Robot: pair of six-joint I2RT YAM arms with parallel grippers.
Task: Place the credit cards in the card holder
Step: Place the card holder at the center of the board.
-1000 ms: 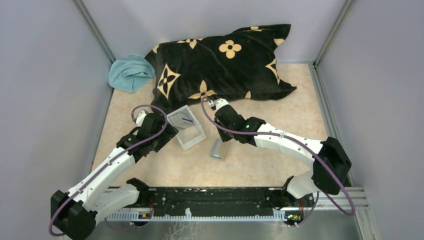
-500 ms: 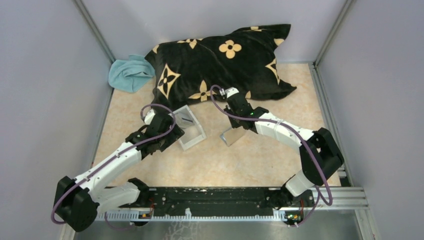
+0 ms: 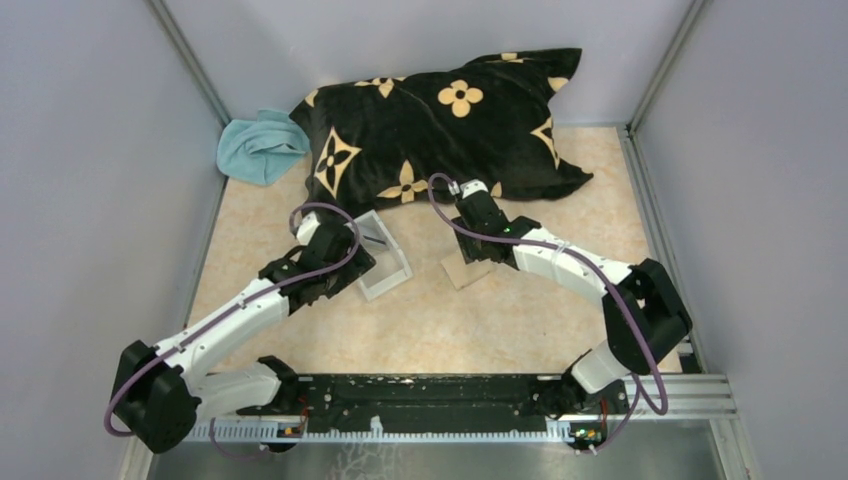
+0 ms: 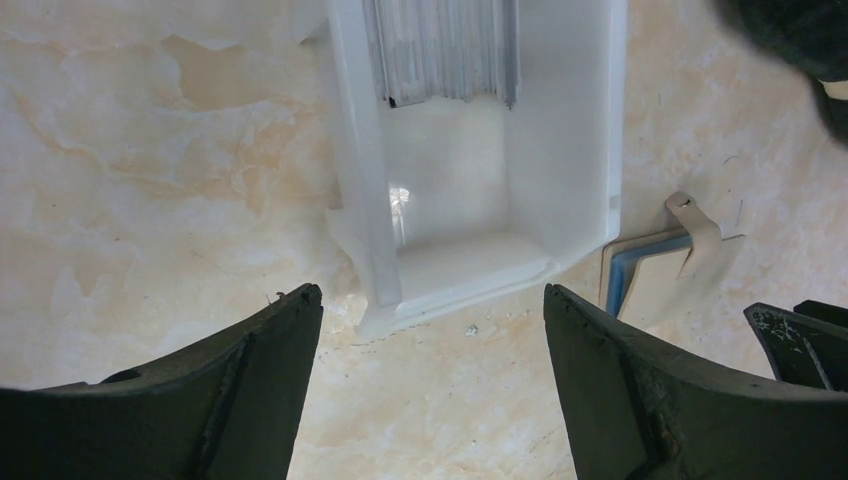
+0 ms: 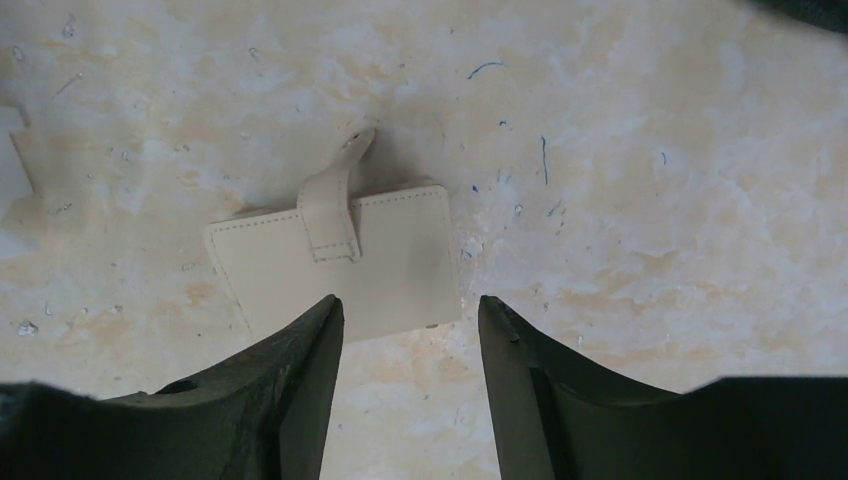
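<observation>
The card holder (image 5: 340,260), a tan wallet folded shut with its tab up, lies flat on the table just ahead of my right gripper (image 5: 410,305). That gripper is open and empty above the card holder's near edge (image 3: 462,274). A stack of credit cards (image 4: 445,50) stands at the far end of the clear tray (image 4: 590,130). My left gripper (image 4: 430,295) is open and empty at the tray's near end. In the left wrist view the card holder (image 4: 660,265) shows a blue edge along its side.
A black pillow with tan flowers (image 3: 440,130) lies across the back. A light blue cloth (image 3: 258,148) sits at the back left. Grey walls close in both sides, and the arms' base rail runs along the near edge.
My right gripper carried the card holder to the right, laid it flat and opened off it. My left arm moved a little to the right toward the tray.
</observation>
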